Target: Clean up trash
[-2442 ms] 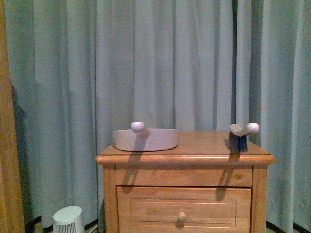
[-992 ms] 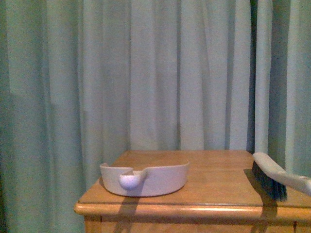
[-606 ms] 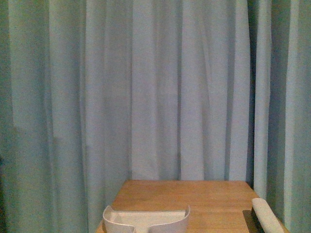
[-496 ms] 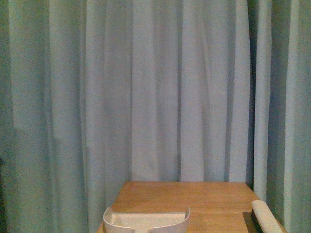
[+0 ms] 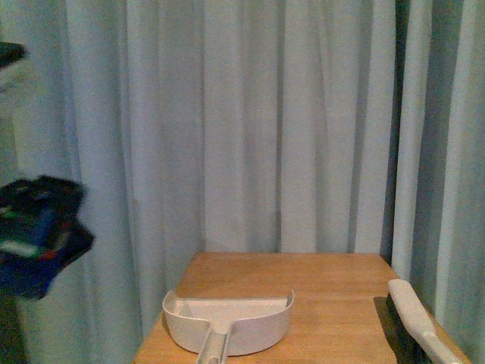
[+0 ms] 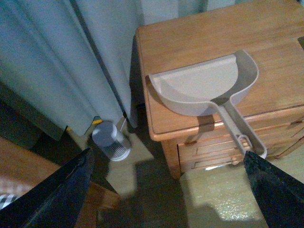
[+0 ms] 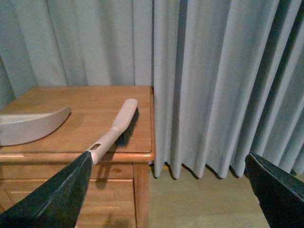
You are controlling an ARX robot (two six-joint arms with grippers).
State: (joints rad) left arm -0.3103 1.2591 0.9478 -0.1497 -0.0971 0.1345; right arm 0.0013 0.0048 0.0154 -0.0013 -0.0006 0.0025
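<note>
Beige dustpan point(image 5: 227, 324) sits left on the wooden worktop point(image 5: 333, 284), mouth toward the far curtain point(image 5: 265, 121), handle jutting past the near edge. Pale hand brush point(image 5: 413, 315) lies along the right edge, bristles down, handle end also over the near edge.

Judgement: the handles hang free so a pincer can close round them from the front, with the pan on the left arm's side and the brush on the right's.

Above the pan, left pincer point(image 6: 167, 153) has its fingers spread wide and holds nothing. Level with the brush handle, right pincer point(image 7: 167, 155) is likewise spread and empty.

The trash is not seen in any of the 3 views. It likely needs locating before any sweep.
</note>
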